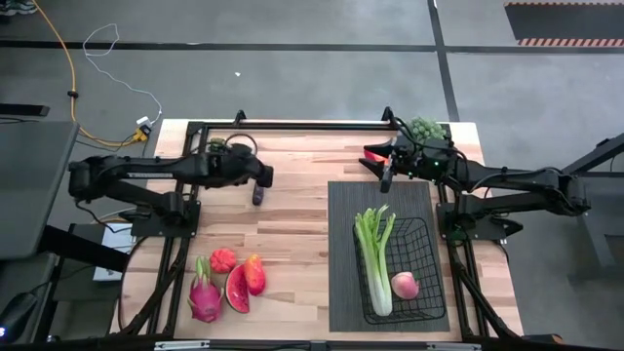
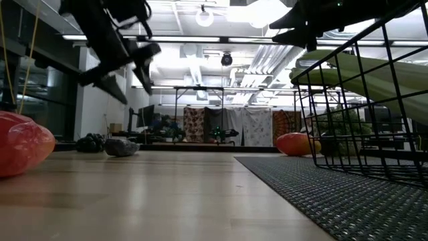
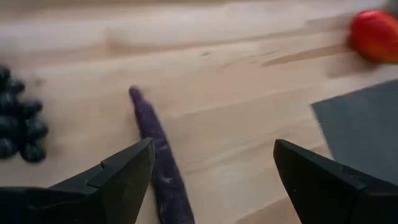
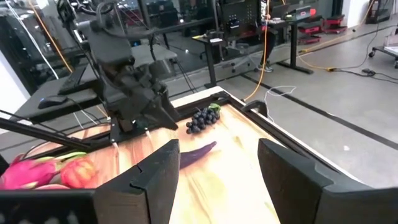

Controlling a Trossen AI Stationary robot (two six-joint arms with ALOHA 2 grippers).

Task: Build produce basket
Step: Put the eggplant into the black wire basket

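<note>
Free: bare wooden tabletop (image 1: 292, 234) at centre | Obstacles: rectangular black wire-mesh basket (image 1: 429, 292) at 4 o'clock; slender purple eggplant (image 3: 158, 162) at 11 o'clock

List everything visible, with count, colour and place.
Wire-mesh basket: 1, black, on mat.
Ribbed mat: 1, dark grey, right.
Celery bunch: 1, green, in basket.
Round peach: 1, pink, in basket.
Dragon fruit: 1, pink, near left.
Watermelon slice: 1, red, beside dragon fruit.
Roundish fruits: 2, red-orange, near left.
Dark grapes: 1, blackish, far left.
Long eggplant: 1, purple, below left pincer.
Green grapes: 1, green, far right.
Small fruit: 1, red, far right.
Left pincer: 1, dark, open.
Right pincer: 1, dark, open.
</note>
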